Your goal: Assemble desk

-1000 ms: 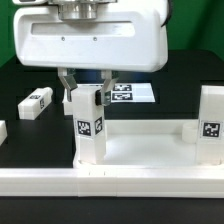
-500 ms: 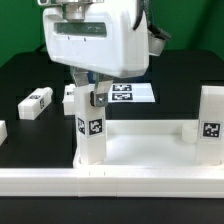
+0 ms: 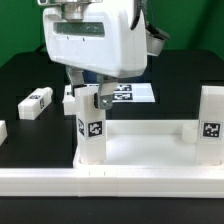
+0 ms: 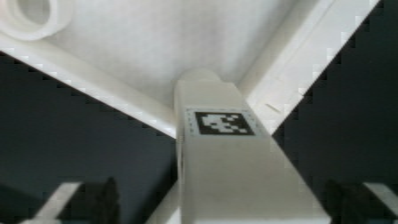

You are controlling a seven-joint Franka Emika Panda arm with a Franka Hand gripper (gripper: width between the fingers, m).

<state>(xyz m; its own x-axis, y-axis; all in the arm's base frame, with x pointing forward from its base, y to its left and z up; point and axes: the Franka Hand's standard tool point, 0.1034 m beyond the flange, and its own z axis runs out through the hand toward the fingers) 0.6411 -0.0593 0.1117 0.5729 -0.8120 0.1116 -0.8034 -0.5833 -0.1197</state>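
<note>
Desk tabletop [image 3: 150, 155] lies flat on the black table [image 3: 30, 70], filling the near part of the exterior view, raised rim upward; one leg [image 3: 90, 125] stands upright at its corner on the exterior view's left, square tag [image 3: 90, 128] facing the camera; whether it is fully seated cannot be told. Second leg [image 3: 210, 120] stands upright at the corner on the exterior view's right, also tagged. Gripper [image 3: 88, 97] hangs directly above the first leg, turned at an angle, its tips level with the leg's top; in the wrist view the leg [image 4: 222, 150] runs up the middle, and the fingers [image 4: 80, 205] stand wide on either side of it with a dark gap each side, touching nothing; jaws parted, nothing held. Round socket [image 4: 36, 20] of the tabletop shows in the wrist view beyond the leg. Loose leg [image 3: 35, 102] lies on its side on the table, well apart on the exterior view's left; marker board [image 3: 130, 93] lies flat behind the gripper.
</note>
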